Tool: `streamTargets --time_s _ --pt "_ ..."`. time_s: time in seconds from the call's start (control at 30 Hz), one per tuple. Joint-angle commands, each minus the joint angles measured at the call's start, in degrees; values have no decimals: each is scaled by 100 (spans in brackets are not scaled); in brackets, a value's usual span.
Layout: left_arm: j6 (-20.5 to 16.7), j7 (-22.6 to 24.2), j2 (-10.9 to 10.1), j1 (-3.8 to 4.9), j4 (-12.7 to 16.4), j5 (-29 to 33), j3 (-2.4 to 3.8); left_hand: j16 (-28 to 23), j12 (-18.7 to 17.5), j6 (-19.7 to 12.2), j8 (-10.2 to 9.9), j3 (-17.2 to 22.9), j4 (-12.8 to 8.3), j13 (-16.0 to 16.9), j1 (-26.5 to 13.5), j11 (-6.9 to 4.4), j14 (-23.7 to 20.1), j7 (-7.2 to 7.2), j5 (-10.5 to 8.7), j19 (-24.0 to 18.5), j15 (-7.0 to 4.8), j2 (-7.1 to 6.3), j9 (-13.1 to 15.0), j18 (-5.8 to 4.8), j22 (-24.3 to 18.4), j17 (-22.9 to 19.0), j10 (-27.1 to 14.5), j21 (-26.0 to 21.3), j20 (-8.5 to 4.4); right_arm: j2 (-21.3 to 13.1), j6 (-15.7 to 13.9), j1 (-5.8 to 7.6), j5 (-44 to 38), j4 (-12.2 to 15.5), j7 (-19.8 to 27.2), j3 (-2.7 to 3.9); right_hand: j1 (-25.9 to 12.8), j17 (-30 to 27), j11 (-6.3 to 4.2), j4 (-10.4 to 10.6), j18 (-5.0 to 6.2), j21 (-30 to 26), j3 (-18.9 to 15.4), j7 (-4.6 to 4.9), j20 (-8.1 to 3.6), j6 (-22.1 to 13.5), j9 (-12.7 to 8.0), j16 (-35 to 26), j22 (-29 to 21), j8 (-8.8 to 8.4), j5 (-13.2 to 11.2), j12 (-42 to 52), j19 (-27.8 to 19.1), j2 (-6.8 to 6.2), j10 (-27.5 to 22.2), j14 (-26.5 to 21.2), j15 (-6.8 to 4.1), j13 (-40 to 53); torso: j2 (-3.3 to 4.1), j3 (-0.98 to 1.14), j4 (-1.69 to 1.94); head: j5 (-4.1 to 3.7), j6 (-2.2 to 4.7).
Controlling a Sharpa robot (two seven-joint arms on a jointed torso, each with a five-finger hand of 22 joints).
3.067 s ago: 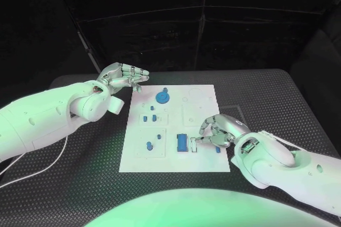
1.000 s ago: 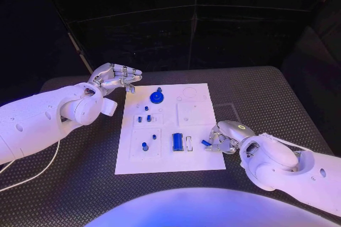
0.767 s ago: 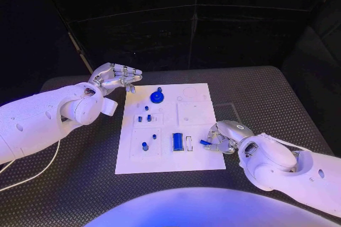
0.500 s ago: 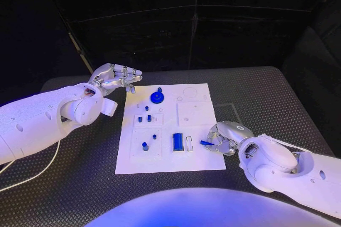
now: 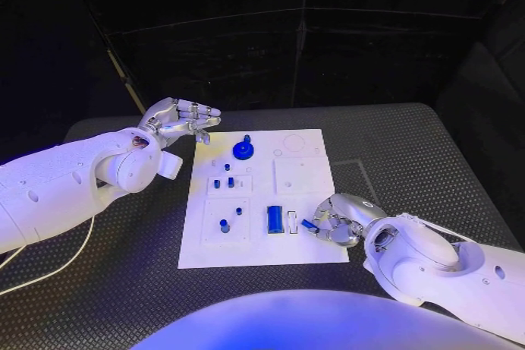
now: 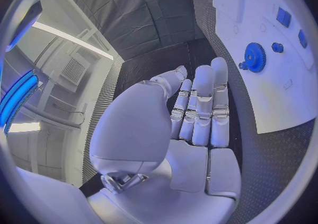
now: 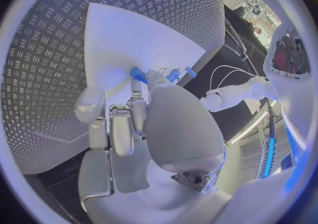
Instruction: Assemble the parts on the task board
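While right hand (image 5: 341,216) fingers pinch small blue part (image 5: 309,226) over flat white task board (image 5: 262,247), left hand (image 5: 180,119) fingers curl empty.

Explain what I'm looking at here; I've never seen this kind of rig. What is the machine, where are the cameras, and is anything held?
It is a two-armed robot at a black table. One camera looks down from its head; the two round pictures come from cameras at its wrists. A white board lies mid-table with small blue parts, among them a gear and a bar. The right hand pinches a small blue part over the board's near right corner. The left hand hovers past the far left corner, holding nothing.
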Motion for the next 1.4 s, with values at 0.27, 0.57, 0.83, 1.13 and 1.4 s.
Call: streamTargets --time_s 0.27,0.57,0.83,1.13,1.4 --pt "53 25 14 7 11 24 5 23 37 32 27 -7 -5 2 -27 -12 -40 -9 4 7 8 43 -2 78 -8 -5 -7 -36 6 220 -391 9 544 -72 9 3 -159 976 0 16 -96 15 58 -54 -7 103 93 3 9 21 -9 22 40 -108 26 506 24 -156 2 0 -12 30 -18" --pt "56 21 18 7 12 24 5 24 40 32 28 -6 -9 0 -22 -13 -40 -12 4 7 8 43 -2 78 -8 -7 -15 -37 5 401 -391 9 627 -178 -19 4 -507 989 -6 23 -99 21 14 -65 -11 177 149 9 28 18 414 38 49 -177 42 508 21 -139 1 0 -12 47 -18" --pt "64 17 22 7 18 24 5 24 40 32 28 -6 -9 0 -22 -13 -40 -12 4 7 8 43 -2 78 -8 -7 -15 -37 5 521 -512 11 667 -297 -92 6 -1101 994 -11 31 -101 21 -349 -73 -15 230 208 10 39 10 936 39 56 -183 54 509 16 -135 -2 -1 -12 53 -18" --pt "69 11 17 7 21 24 5 24 40 32 28 -6 -9 0 -22 -13 -40 -12 4 7 8 43 -2 78 -8 -7 -15 -37 5 589 -552 12 696 -351 -90 7 -1341 990 -14 34 -99 15 -587 -80 -18 244 238 8 38 -14 741 39 55 -128 56 508 13 -131 2 2 -19 60 -18" --pt "75 7 17 7 17 24 5 26 43 32 29 -7 -11 -1 -23 -12 -41 -12 4 8 7 42 -2 78 -9 -9 -23 -38 5 629 -591 12 699 -375 -63 7 -1462 979 -12 35 -97 4 -766 -78 -17 247 261 3 26 -38 429 33 46 -84 54 506 14 -132 -1 1 -19 60 -18"
